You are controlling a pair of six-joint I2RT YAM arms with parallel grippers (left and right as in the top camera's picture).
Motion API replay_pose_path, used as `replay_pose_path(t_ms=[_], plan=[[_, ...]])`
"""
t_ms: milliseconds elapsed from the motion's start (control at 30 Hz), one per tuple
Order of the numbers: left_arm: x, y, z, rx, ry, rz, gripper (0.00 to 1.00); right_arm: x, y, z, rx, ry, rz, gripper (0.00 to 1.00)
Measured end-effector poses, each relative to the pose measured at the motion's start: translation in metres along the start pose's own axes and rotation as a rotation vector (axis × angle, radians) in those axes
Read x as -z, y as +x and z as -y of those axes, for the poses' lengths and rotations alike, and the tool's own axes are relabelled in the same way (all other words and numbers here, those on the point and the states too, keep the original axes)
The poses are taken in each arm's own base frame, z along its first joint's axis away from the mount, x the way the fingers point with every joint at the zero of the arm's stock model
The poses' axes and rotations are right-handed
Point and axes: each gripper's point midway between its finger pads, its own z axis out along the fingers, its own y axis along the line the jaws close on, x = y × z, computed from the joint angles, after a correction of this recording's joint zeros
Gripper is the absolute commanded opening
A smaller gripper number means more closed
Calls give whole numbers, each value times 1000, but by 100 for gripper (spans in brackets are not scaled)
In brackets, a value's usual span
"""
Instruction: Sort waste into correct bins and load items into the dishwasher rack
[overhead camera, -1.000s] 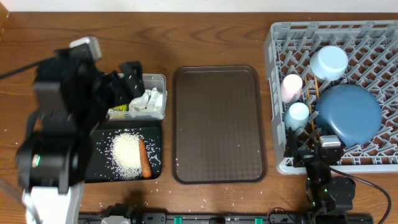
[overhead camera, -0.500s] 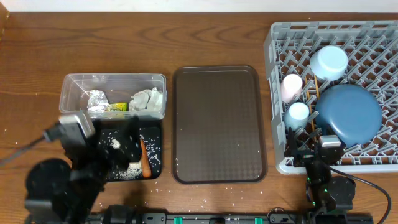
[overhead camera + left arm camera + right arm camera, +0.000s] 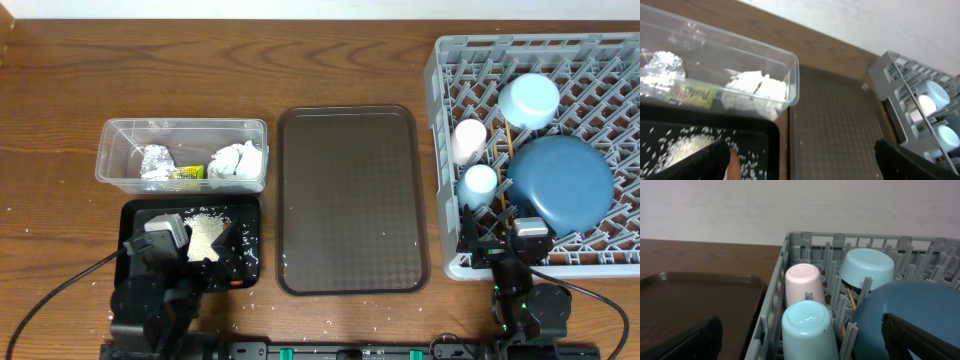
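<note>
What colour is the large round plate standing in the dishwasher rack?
The plate is plain dark blue, clearest in the overhead view.

Just ahead of the left gripper (image 3: 800, 167), the wall of the clear tub (image 3: 182, 125) blocks a low pass; the black tray (image 3: 135, 215) lies beneath. Ahead to its right, the flat brown serving tray (image 3: 350, 200) leaves open room. The right gripper (image 3: 497, 240) is over the near edge of the rack (image 3: 440, 150), with the light blue cup (image 3: 481, 180), pink cup (image 3: 469, 138) and blue plate (image 3: 560, 185) crowding just ahead of it. To its left, the way is open.
</note>
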Motion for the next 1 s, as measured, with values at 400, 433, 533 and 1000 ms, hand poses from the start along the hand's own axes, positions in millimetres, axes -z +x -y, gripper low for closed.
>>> replay_pose_path(t_ms=[400, 433, 533, 1000], plan=[[-33, 0, -6, -21, 108, 242, 95, 0, 0, 0, 0, 0, 0, 99], [-34, -1, -5, -25, 119, 265, 95, 0, 0, 0, 0, 0, 0, 99], [-40, 1, -7, -31, 135, 302, 95, 0, 0, 0, 0, 0, 0, 99], [-62, 27, -31, -20, 70, 276, 95, 0, 0, 0, 0, 0, 0, 99]])
